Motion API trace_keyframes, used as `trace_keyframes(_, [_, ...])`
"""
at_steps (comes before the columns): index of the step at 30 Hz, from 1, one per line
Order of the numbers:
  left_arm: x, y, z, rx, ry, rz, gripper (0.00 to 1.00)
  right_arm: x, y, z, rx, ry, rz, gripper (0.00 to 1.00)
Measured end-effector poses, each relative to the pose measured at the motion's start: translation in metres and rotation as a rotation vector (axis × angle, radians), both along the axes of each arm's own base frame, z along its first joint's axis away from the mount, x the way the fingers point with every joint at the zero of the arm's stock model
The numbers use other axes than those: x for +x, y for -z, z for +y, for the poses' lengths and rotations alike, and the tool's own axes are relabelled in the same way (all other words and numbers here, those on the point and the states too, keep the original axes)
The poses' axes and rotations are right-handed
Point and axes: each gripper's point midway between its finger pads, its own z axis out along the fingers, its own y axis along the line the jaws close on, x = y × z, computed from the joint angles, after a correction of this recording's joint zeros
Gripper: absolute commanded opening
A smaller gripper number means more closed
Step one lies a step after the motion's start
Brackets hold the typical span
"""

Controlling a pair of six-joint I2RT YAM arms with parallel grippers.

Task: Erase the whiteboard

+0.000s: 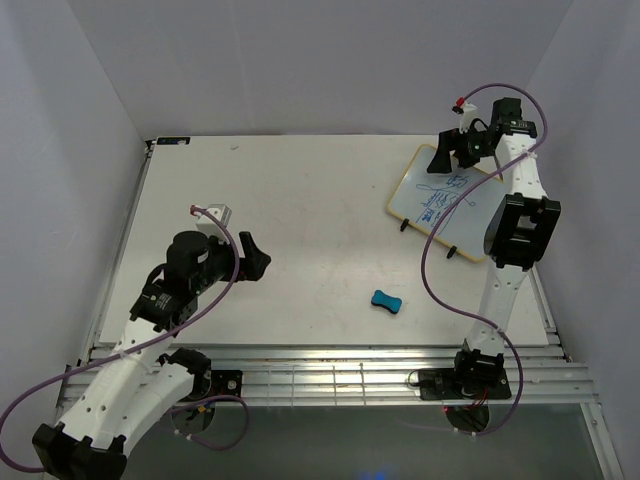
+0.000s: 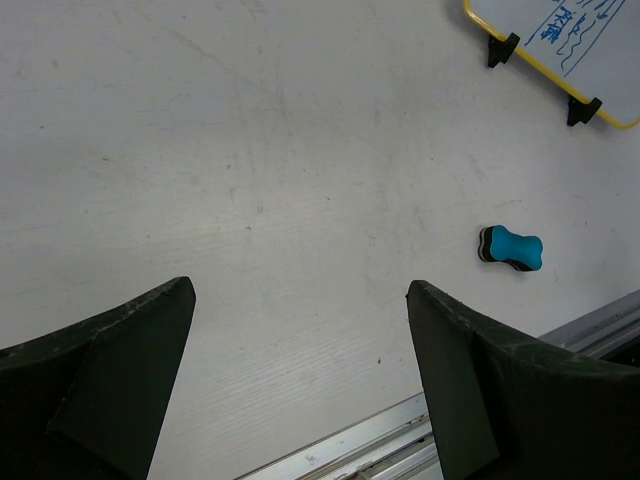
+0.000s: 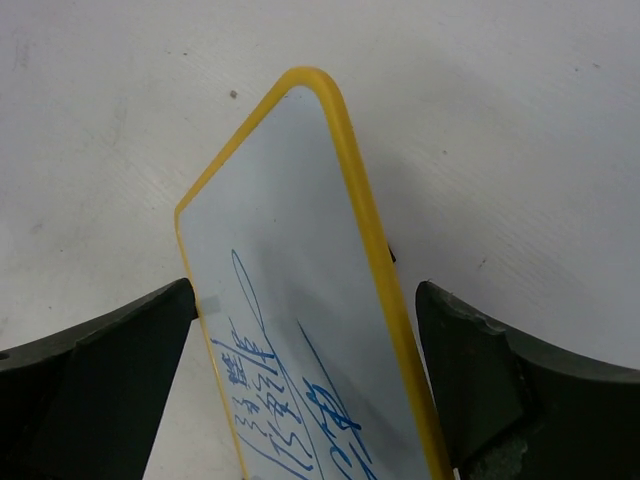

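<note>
Straddling the far end of the whiteboard (image 1: pixel 445 205), the right gripper (image 1: pixel 455 153) is holding its jaws wide open and gripping nothing. In the right wrist view, the board's rounded, yellow-framed end is lying between the fingers (image 3: pixel 100 380): one frame edge is sitting just beside one finger, the other edge apart from its finger. Blue writing is showing on the board. The board is lying at 2 o'clock on the table (image 1: pixel 300 180). The right arm is reaching far forward, wrist bending down over the board. The left gripper (image 1: pixel 255 258) is hovering at 9 o'clock, arm folded, jaws wide open and empty. The eraser (image 1: pixel 387 301) is lying at 5 o'clock.
</note>
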Motion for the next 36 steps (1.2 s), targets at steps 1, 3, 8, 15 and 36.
trace_keyframes(1, [0.001,0.001,0.0,0.002,-0.002,0.002,0.98,-0.001,0.0,0.001,0.005,-0.015,-0.001,0.91])
trace_keyframes(3, [0.001,0.002,0.0,0.004,-0.003,0.006,0.98,-0.003,0.0,0.004,0.015,-0.036,0.001,0.78])
trace_keyframes(8, [0.001,0.002,0.001,0.005,-0.005,0.006,0.98,-0.005,-0.001,0.005,0.023,-0.06,-0.006,0.69])
trace_keyframes(15, [0.001,0.002,0.001,0.006,-0.005,0.007,0.98,-0.006,-0.002,0.003,0.029,-0.068,-0.017,0.56])
trace_keyframes(36, [0.001,0.0,0.001,0.002,-0.005,-0.001,0.98,-0.033,-0.04,0.017,0.036,-0.104,-0.06,0.35])
